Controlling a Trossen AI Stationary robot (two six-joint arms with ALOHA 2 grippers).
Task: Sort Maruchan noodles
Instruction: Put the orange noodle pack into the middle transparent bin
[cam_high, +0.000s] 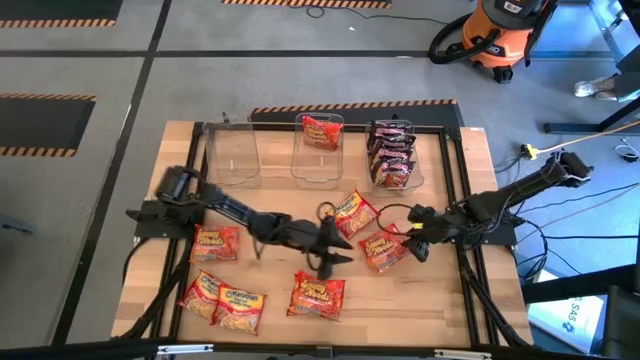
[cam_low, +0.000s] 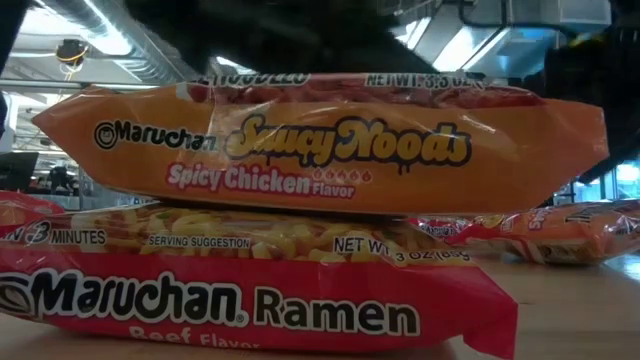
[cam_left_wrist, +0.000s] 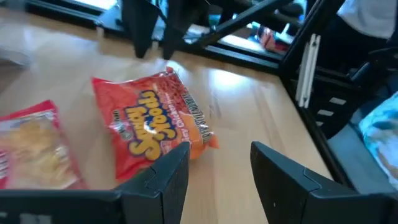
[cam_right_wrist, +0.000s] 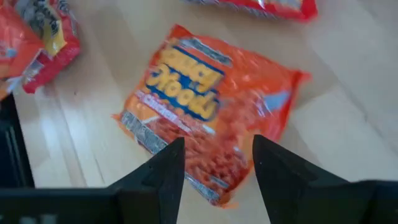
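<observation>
Several Maruchan packets lie flat on the wooden table. An orange Saucy Noods packet lies between my two grippers; it also shows in the left wrist view and the right wrist view. My right gripper is open, and its fingers stand over that packet's end without a touch that I can see. My left gripper is open and empty, just left of the packet. Another packet lies just beyond them. In the low view an orange Spicy Chicken packet rests on a red Beef packet.
Three clear bins stand at the far edge: the left one bare, the middle one holding an orange-red packet, the right one holding dark packets. More packets lie at the near left and near middle.
</observation>
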